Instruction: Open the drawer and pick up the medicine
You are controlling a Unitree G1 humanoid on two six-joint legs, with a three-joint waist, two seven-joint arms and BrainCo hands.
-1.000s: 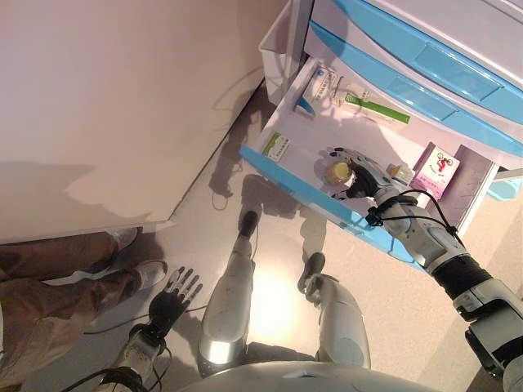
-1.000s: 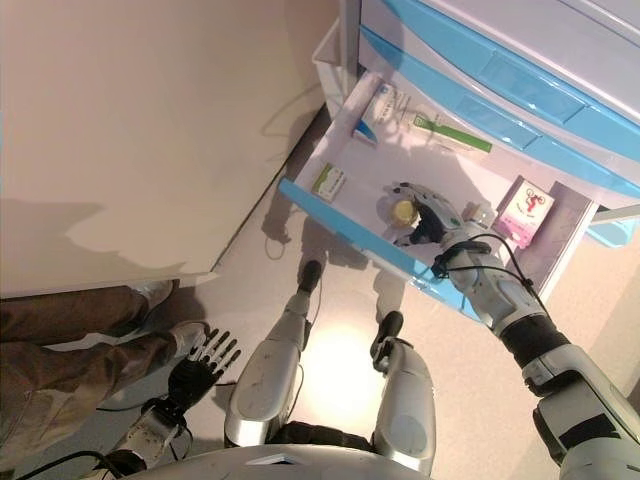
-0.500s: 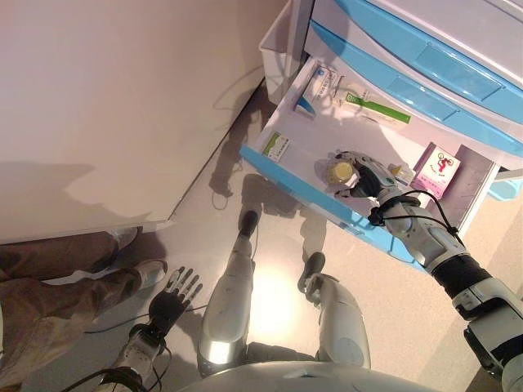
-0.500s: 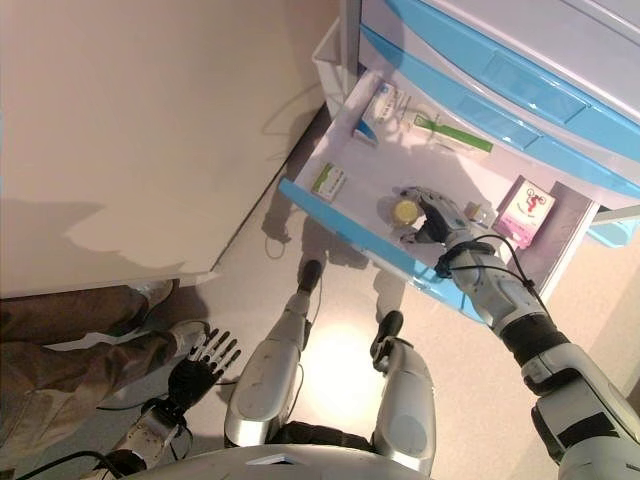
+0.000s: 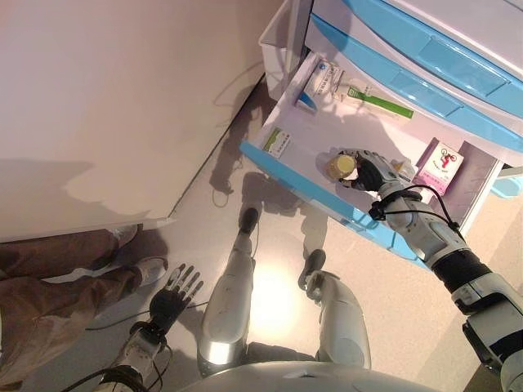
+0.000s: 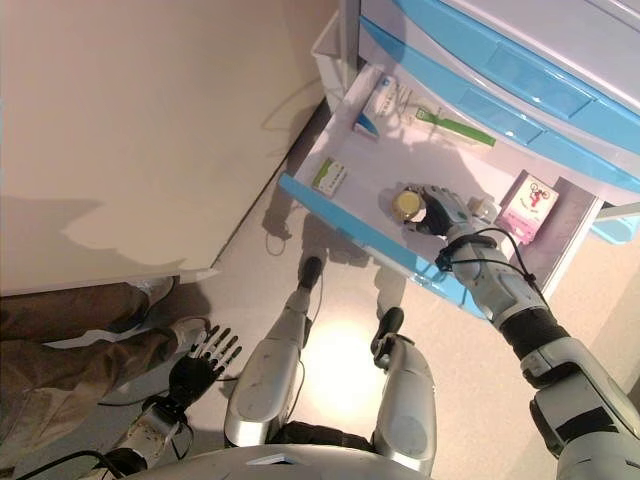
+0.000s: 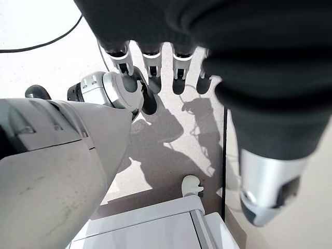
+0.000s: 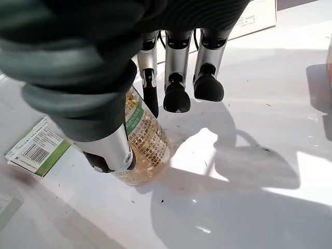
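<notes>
The lowest drawer (image 5: pixel 299 131), white inside with a blue front, stands pulled out. Over its middle my right hand (image 5: pixel 373 173) is shut on a small clear medicine bottle (image 5: pixel 339 167) with a yellow cap. In the right wrist view the thumb and one finger pinch the labelled bottle (image 8: pixel 140 141), and the other fingertips (image 8: pixel 176 96) curl beside it. Whether its base still touches the drawer floor I cannot tell. My left hand (image 5: pixel 174 296) hangs low at the lower left with its fingers (image 7: pixel 150 57) spread, holding nothing.
In the drawer lie a small green-and-white box (image 5: pixel 277 144), a blue-and-white box (image 5: pixel 319 81), a long green-striped box (image 5: pixel 377 103) and a pink box (image 5: pixel 442 166). Shut blue-fronted drawers (image 5: pixel 425 65) rise above. A person's legs and shoes (image 5: pixel 73 273) are at the lower left.
My right hand has closed tighter on the bottle and shifted slightly toward the back of the drawer. The whole view has moved a little. The left hand has stayed still.
</notes>
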